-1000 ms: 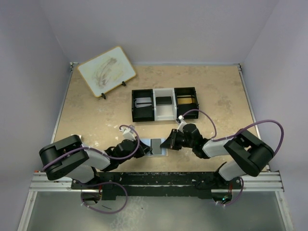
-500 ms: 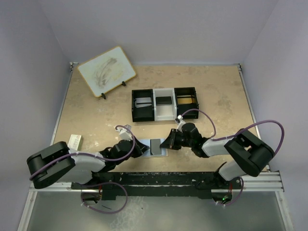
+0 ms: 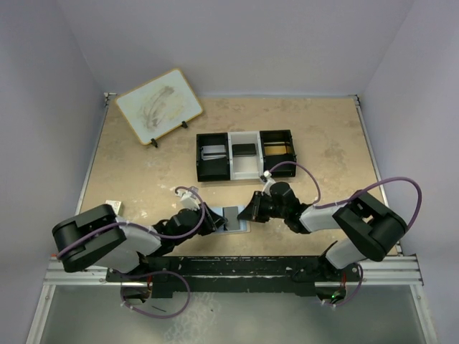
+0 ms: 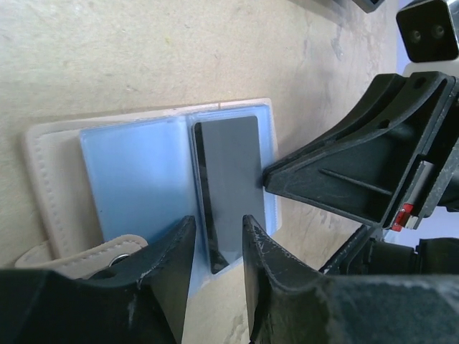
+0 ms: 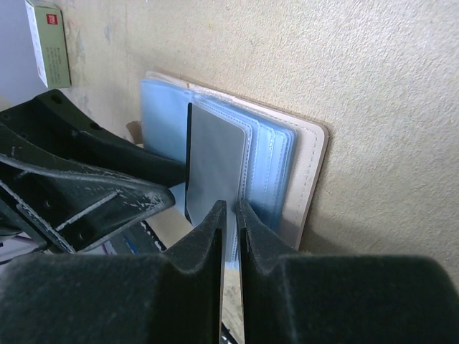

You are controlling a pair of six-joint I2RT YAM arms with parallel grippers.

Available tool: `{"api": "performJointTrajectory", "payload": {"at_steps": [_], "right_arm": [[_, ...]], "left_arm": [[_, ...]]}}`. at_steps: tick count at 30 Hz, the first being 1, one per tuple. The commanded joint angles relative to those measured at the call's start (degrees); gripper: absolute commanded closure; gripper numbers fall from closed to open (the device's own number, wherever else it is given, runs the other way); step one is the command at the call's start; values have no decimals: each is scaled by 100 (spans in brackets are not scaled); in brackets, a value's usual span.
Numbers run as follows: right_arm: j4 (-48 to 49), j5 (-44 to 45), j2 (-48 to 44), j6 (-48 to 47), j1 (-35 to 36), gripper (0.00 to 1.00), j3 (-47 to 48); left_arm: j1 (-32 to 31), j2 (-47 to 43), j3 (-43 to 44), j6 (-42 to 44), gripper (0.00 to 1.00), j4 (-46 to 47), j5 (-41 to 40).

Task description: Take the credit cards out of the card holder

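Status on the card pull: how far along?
Done: card holder lies open; tray holds what look like three cards. In hand: left gripper open astride the dark card, right gripper shut at the holder's edge. Left: slide that card out.

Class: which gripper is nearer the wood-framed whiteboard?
Left. The left gripper is left of the card holder, towards the whiteboard; the right gripper is right of it, farther off.

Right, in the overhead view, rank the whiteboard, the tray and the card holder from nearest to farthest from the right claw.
1. The card holder, right at the tip of the right claw, on the near side between the two arms.
2. The tray, further back, near the middle.
3. The whiteboard, propped up at the far left corner.
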Motion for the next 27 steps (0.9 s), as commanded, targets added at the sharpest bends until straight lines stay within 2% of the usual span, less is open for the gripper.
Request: {"api": "performJointTrajectory", "payload": {"at_steps": [1, 8, 15, 16, 19, 23, 27], "right_arm": [[-498, 292, 198, -241, 27, 85, -34], [-341, 199, 257, -220, 26, 85, -133], [127, -108, 448, -224, 33, 86, -252], [262, -180, 460, -264, 34, 86, -313], [613, -400, 439, -447, 34, 86, -529], [794, -777, 330, -873, 34, 86, -699], [374, -1096, 85, -1416, 29, 86, -597]], "left_arm": [[-11, 604, 80, -205, 69, 1321, 433], [-25, 1224, -79, -568, 69, 1887, 285], [-26, 1343, 78, -501, 69, 1598, 224], [-33, 1351, 98, -510, 71, 1612, 192], [-38, 1361, 123, -574, 86, 1687, 119], [-38, 1342, 291, -508, 99, 1454, 104], [-46, 1360, 483, -338, 100, 1160, 177]]}}
